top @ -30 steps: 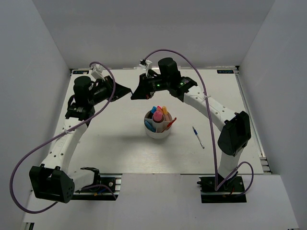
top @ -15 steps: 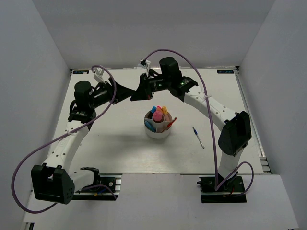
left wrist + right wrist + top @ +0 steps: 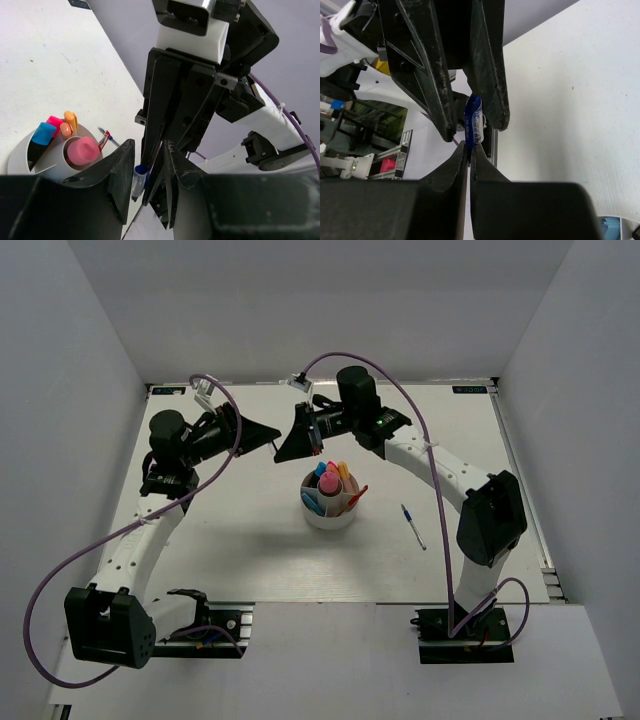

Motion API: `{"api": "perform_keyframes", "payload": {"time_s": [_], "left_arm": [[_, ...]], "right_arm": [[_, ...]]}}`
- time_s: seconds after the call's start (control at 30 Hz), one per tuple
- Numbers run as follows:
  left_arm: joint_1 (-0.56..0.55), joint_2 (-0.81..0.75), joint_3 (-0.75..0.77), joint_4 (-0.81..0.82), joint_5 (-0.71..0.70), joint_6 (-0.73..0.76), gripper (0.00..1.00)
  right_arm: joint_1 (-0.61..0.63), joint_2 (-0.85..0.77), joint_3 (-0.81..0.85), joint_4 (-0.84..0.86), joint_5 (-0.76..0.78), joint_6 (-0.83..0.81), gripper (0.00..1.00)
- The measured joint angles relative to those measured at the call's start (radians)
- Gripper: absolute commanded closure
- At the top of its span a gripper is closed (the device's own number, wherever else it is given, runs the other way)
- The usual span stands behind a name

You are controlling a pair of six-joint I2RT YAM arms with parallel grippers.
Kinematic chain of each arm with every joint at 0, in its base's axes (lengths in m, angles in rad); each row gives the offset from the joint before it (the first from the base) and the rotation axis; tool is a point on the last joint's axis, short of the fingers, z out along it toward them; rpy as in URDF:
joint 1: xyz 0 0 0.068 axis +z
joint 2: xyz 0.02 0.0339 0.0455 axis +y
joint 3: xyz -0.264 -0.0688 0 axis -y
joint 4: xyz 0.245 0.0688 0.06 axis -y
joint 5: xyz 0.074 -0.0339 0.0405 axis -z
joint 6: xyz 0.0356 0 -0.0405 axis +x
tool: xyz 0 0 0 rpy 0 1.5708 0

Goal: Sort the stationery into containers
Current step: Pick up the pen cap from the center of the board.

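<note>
Now, overhead: above the table, both arms bend inward and meet tip to tip behind the cup. Only the wrist cameras catch the detail: right gripper pinched tight on a blue pen, left gripper narrowly parted around it. The left isn't gripping yet.
</note>
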Motion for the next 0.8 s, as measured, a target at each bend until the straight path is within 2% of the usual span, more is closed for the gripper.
{"api": "perform_keyframes", "payload": {"time_s": [0.3,0.63,0.8], "left_arm": [[0.002,0.001,-0.009,0.018,0.065,-0.011,0.57],[0.002,0.003,-0.034,0.026,0.105,-0.023,0.65],[0.002,0.004,-0.041,0.032,0.106,-0.032,0.61]], "right_arm": [[-0.025,-0.002,-0.032,0.106,-0.065,0.111,1.00],[-0.032,-0.002,-0.043,0.156,-0.085,0.152,1.00],[-0.032,-0.002,-0.046,0.153,-0.091,0.150,1.00]]}}
